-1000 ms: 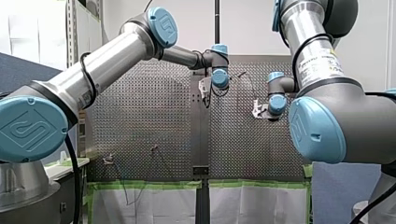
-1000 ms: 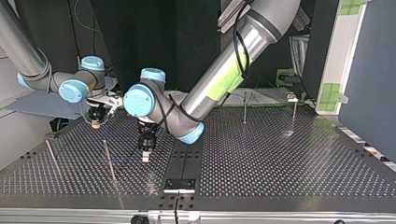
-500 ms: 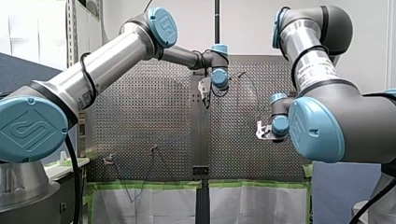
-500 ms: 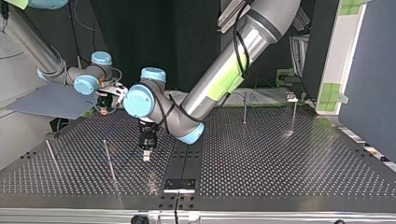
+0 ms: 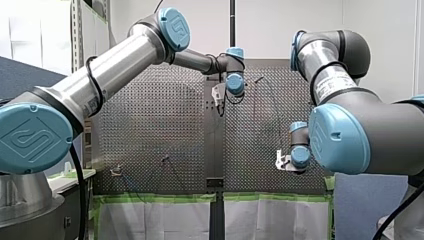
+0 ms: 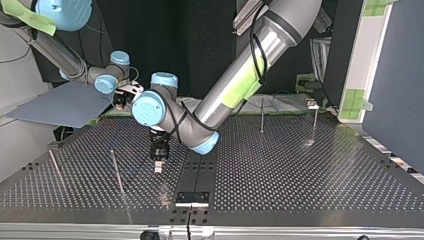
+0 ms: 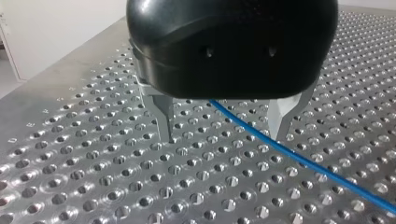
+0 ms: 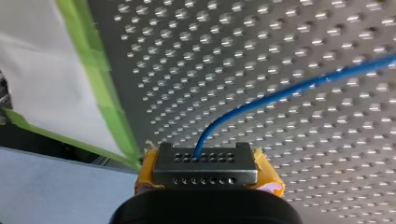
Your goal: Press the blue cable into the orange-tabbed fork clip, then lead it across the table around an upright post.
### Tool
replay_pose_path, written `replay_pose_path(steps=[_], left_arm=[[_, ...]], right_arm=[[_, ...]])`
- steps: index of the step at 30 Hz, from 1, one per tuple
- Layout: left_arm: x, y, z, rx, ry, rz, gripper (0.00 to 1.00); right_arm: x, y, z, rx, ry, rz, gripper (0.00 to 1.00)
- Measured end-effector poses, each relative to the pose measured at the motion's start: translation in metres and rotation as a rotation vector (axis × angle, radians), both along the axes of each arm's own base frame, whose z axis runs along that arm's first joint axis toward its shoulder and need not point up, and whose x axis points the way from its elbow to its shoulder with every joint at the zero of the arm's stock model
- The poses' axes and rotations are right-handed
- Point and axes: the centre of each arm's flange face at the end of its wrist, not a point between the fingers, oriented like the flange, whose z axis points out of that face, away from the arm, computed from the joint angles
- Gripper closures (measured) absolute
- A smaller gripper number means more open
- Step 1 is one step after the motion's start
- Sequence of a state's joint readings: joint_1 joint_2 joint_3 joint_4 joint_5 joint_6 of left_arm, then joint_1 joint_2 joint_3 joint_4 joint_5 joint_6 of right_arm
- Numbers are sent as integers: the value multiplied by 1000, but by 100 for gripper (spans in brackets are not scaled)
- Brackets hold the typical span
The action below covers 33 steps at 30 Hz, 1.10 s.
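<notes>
Blue cable (image 8: 289,88) sits clamped in my right gripper (image 8: 205,163); my left gripper (image 7: 224,135), spread astride it, should guide without snagging.

Green tape (image 8: 100,88), white sheet (image 8: 37,70) just beside it — grey board (image 6: 60,105)

**Operator:** Which sections of the blue cable (image 7: 299,158) cannot be traced?

**Technician:** Behind my left hand (image 7: 224,137), the black housing covers the run. Ahead of that hand, the cable is cut off at the picture edge. Its other end is hidden inside the perforated block of my right hand (image 8: 205,170).

**Operator:** Other unreadable items?

**Technician:** Top view: my right hand (image 6: 120,100) is partly covered by my left hand's wrist joint. Beside my left hand, the cable on the tabletop (image 6: 300,170) is too faint to follow.
</notes>
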<state>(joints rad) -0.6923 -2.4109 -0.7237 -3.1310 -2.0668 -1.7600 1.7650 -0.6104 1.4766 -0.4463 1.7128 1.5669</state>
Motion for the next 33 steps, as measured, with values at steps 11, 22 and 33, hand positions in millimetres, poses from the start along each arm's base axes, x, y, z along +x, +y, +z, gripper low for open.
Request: replay_pose_path(steps=[11, 22, 33], left_arm=[[1, 4, 0, 15, 2, 34, 0], [1, 6, 0, 16, 2, 52, 0], [0, 6, 0, 19, 5, 64, 0]], right_arm=[[-17, 6, -69, 3, -10, -58, 100], [-71, 9, -130, 38, 6, -130, 100], [-87, -7, -132, -23, -11, -135, 100]])
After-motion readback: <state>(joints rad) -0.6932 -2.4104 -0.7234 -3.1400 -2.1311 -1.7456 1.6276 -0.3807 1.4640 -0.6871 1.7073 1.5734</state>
